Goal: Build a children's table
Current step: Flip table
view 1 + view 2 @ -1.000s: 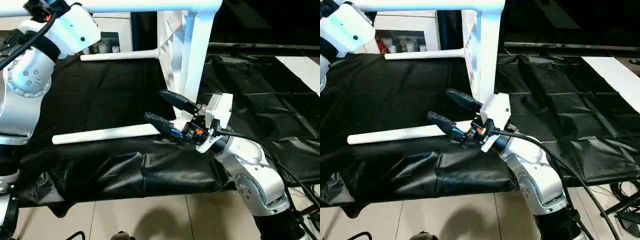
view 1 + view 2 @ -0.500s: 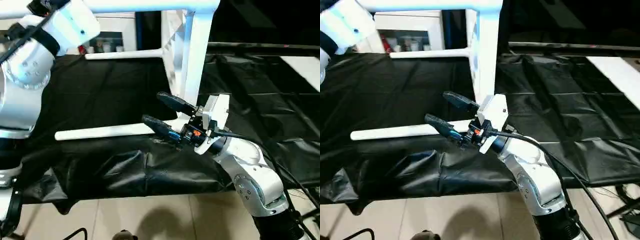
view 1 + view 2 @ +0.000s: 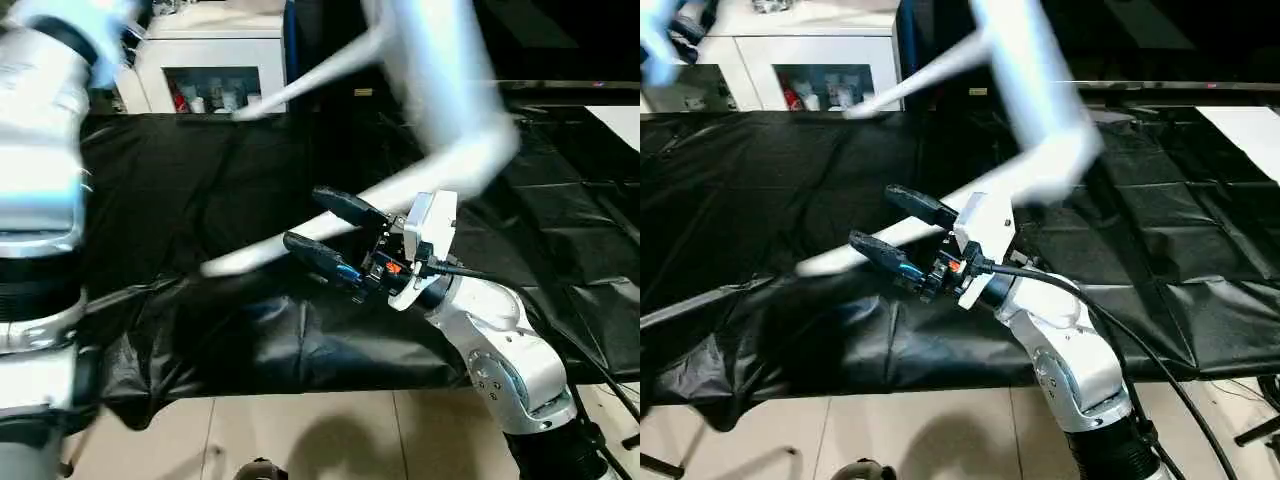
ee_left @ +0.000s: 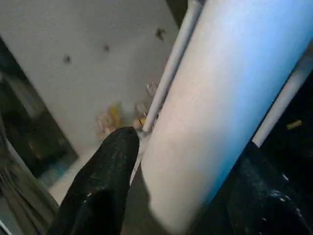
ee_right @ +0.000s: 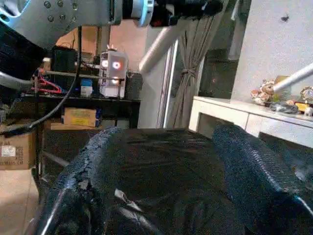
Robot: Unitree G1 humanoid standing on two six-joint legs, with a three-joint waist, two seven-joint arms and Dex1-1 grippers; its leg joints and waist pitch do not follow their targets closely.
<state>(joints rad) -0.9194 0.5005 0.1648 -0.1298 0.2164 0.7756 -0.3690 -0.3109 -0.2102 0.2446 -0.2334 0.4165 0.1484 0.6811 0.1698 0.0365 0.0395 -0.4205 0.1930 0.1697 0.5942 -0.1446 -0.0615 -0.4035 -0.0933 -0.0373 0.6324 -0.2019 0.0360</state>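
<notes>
The small all-white plastic children's table [image 3: 440, 100], tilted above the black-covered bench [image 3: 1180, 230] – looks light, stiff, slick, best held by a leg – left gripper [image 4: 186, 196] clamps one, right gripper [image 3: 330, 228] spread, empty.

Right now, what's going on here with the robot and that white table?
The robot is handling the children's table, which hangs tilted above the black cloth. In the left wrist view, the left gripper has its fingers on either side of one round white leg. The right gripper hovers low over the cloth, fingers apart and empty, close to another leg. A white cabinet stands behind.
</notes>
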